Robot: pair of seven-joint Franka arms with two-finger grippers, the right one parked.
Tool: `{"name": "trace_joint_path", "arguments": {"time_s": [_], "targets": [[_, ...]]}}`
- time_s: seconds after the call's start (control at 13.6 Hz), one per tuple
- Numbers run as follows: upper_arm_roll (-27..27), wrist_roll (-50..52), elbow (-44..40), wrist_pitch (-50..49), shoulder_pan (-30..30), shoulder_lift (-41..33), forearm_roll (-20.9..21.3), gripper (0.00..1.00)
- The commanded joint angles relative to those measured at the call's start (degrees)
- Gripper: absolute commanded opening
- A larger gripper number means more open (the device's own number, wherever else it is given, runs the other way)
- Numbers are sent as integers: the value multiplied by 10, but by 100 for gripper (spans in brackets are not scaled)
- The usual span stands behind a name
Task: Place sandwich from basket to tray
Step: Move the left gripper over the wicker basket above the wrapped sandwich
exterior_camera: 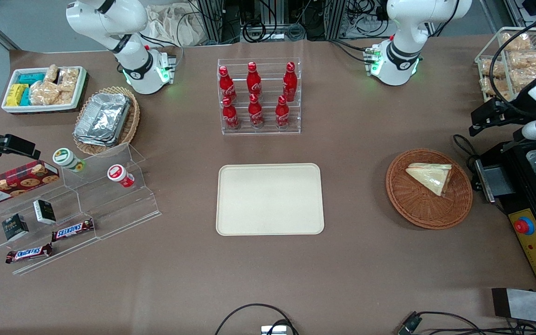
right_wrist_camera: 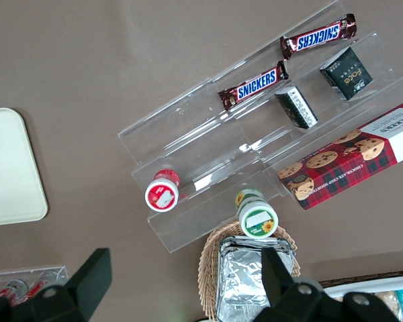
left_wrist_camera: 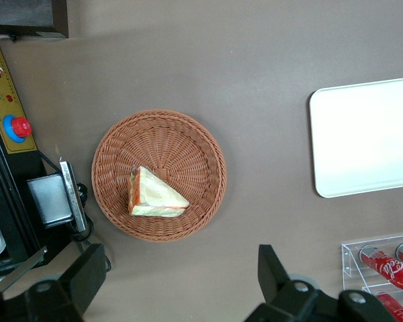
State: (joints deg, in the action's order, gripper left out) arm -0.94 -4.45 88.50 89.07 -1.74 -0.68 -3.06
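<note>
The sandwich (exterior_camera: 431, 176), a wrapped white-bread wedge with orange and green filling, lies in the round reddish-brown wicker basket (exterior_camera: 412, 204) toward the working arm's end of the table. The cream tray (exterior_camera: 270, 199) sits bare at the table's middle. The left arm's gripper (exterior_camera: 482, 121) hangs high above the table, beside the basket and a little farther from the front camera. In the left wrist view the gripper (left_wrist_camera: 181, 275) is open and empty, with the sandwich (left_wrist_camera: 154, 196), the basket (left_wrist_camera: 188, 141) and the tray (left_wrist_camera: 363, 141) all below it.
A black machine with a red button (exterior_camera: 528, 218) stands close beside the basket. A clear rack of red bottles (exterior_camera: 258, 95) stands farther back than the tray. A clear bin of bagged snacks (exterior_camera: 514, 60), a tan basket of foil containers (exterior_camera: 105, 121) and an acrylic snack stand (exterior_camera: 72, 209) also stand here.
</note>
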Motion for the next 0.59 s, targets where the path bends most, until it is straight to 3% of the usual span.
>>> {"name": "trace_joint_path", "arguments": {"time_s": [0.0, 0.52], "targets": [[-1, 2, -8, -13, 4, 2, -1, 100], [0, 41, 11, -21, 48, 36, 2, 100]]}}
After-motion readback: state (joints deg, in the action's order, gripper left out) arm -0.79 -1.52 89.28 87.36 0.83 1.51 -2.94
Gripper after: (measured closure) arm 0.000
